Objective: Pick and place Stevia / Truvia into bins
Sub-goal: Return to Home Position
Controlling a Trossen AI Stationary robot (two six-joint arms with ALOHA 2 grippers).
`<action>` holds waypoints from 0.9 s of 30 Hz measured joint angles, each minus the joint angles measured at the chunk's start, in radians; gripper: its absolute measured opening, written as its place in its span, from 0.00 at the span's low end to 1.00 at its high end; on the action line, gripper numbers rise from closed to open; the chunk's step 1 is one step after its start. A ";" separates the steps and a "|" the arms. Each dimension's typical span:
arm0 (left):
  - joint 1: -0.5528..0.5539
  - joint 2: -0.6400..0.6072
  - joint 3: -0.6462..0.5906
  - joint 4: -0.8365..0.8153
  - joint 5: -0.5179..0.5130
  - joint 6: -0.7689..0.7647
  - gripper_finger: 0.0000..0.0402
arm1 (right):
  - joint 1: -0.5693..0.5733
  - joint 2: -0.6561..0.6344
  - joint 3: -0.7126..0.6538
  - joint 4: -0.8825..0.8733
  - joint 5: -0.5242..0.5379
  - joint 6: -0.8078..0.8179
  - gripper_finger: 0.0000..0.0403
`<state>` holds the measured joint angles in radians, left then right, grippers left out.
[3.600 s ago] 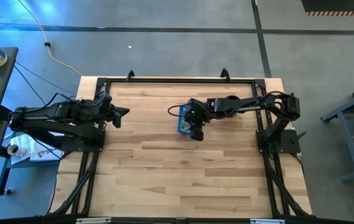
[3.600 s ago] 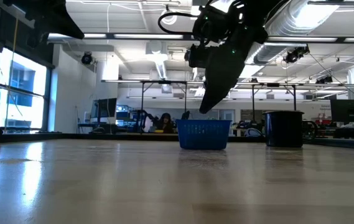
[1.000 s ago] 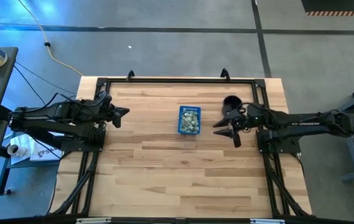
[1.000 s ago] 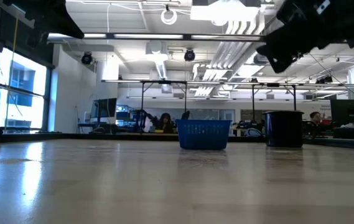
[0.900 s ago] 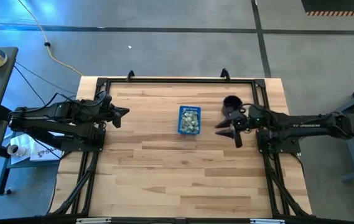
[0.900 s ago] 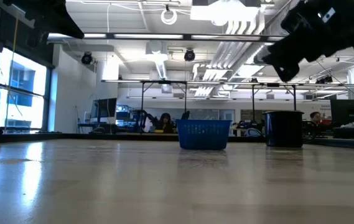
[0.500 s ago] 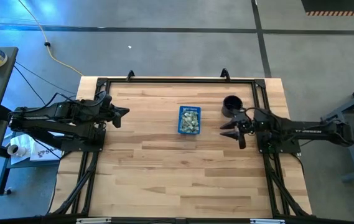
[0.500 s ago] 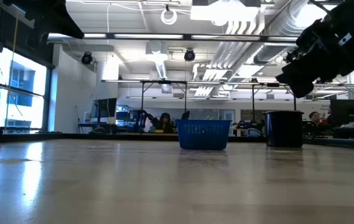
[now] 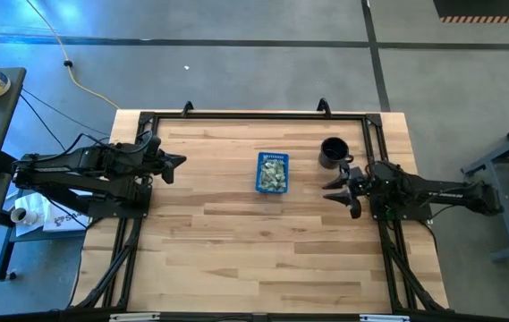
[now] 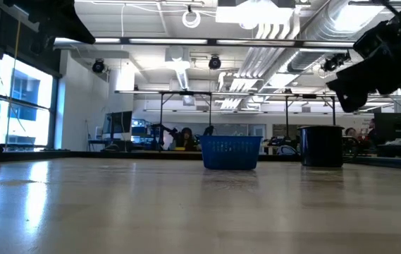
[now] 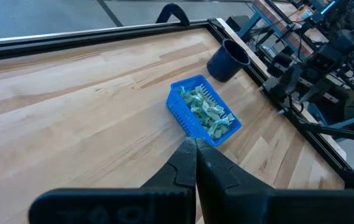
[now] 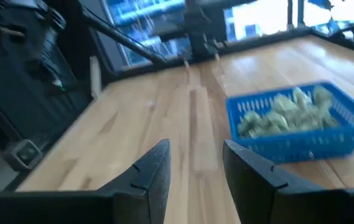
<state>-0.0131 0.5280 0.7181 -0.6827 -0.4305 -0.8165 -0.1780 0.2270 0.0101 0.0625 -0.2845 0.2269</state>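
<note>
Packets (image 9: 275, 172) in blue tray (image 9: 259, 183); right gripper (image 9: 333, 192) apart (fingers (image 12: 152, 169) spread).

**Both arms at the sides, both grippers empty**

The left arm (image 9: 75, 165) is held folded high on the left side. Its left gripper (image 9: 175, 162) points right, with fingers (image 11: 189, 163) pressed together and nothing between them. The right arm (image 9: 433, 190) reaches in level from the far right. The right gripper (image 9: 339, 197) points left and hangs well up in the low view, its fingers (image 12: 155, 168) parted and holding nothing.
</note>
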 joint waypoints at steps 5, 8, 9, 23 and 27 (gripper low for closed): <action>0.000 0.000 0.000 0.000 0.000 0.000 0.10 | 0.037 -0.091 0.001 -0.005 0.006 0.000 0.34; 0.000 0.000 0.000 0.000 0.000 0.000 0.10 | 0.053 -0.128 0.001 -0.006 0.007 0.000 0.34; 0.000 0.000 0.000 0.000 0.000 0.000 0.10 | 0.060 -0.138 0.001 -0.007 0.011 0.000 0.34; 0.000 0.000 0.000 0.000 0.000 0.000 0.10 | 0.162 -0.205 0.001 -0.054 0.290 -0.003 0.34; 0.000 0.000 0.000 0.000 0.000 0.000 0.10 | 0.183 -0.226 0.001 -0.057 0.280 -0.007 0.34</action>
<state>-0.0132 0.5278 0.7177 -0.6827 -0.4301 -0.8165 0.0052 0.0010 0.0113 0.0057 -0.0049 0.2195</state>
